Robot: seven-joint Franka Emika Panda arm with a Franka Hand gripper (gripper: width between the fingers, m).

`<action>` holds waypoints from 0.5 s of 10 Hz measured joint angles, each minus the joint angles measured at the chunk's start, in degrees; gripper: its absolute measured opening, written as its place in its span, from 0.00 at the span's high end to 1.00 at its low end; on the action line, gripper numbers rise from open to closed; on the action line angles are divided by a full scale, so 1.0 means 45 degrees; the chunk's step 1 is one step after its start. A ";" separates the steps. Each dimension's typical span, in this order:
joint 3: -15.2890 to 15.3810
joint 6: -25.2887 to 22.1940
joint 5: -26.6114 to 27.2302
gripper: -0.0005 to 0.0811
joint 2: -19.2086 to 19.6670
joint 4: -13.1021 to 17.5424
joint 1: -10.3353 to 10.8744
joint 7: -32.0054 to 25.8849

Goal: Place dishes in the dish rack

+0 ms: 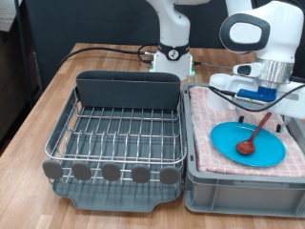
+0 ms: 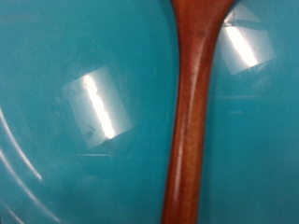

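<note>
The light-blue plate (image 1: 250, 145) lies on the pink checked cloth in the grey crate (image 1: 238, 183) at the exterior view's right. The brown wooden spoon (image 1: 250, 141) lies on it, bowl near the plate's middle, handle pointing up towards my gripper (image 1: 264, 111). The gripper hangs low over the handle's far end; its fingers show below the hand. In the wrist view the spoon handle (image 2: 192, 121) runs close across the plate (image 2: 84, 112), and no fingers show. The dish rack (image 1: 119, 134) at the left holds no dishes. The white mug is out of view.
The rack's tall grey back compartment (image 1: 129, 90) stands at its far side. The robot base (image 1: 172, 52) and cables (image 1: 105, 50) are at the table's back. The wooden table (image 1: 29, 181) shows at the left.
</note>
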 joint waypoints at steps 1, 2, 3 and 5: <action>-0.0019 -0.0064 -0.0104 0.01 0.0076 0.0000 0.0007 0.0129; -0.0064 -0.0166 -0.0234 0.01 0.0115 0.0001 0.0061 0.0391; -0.0151 -0.0294 -0.0549 0.01 0.0125 0.0003 0.0169 0.0878; -0.0281 -0.0471 -0.1022 0.01 0.0125 0.0005 0.0356 0.1659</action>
